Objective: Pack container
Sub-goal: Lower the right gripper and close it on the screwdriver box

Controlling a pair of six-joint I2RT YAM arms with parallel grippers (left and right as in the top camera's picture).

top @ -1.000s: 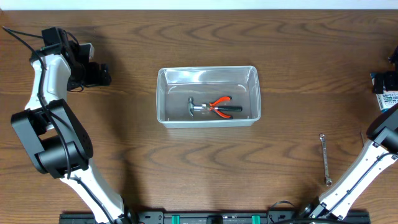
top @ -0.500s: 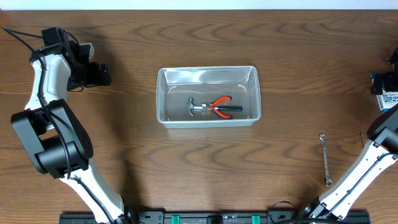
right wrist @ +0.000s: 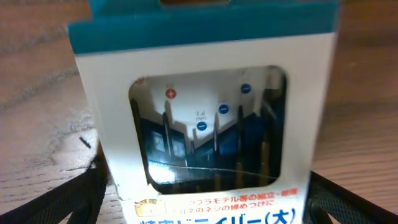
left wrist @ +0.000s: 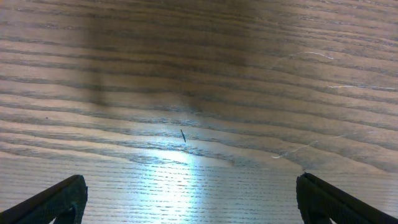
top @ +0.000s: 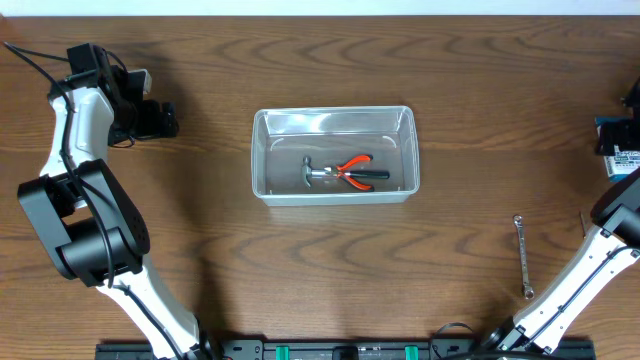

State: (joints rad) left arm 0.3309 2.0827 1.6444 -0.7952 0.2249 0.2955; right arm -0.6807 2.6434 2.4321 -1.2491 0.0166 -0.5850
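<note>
Packing the container (top: 333, 111), partly done.
Hammer (top: 311, 172) and pliers (top: 358, 172) lie inside; wrench (top: 522, 257) and box (right wrist: 205, 124) near the tabletop's (top: 200, 270) right edge are left; left claw (left wrist: 186, 199) open, right claw (right wrist: 205, 204) open astride the box.

Even light overhead; glare on table (left wrist: 180, 168); box (right wrist: 205, 81) blurred.

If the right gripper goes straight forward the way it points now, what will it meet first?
Most likely the blue-and-white cardboard box with a clear window, directly ahead of the right gripper, in line with the gap of its open jaws. How near is unclear.
</note>
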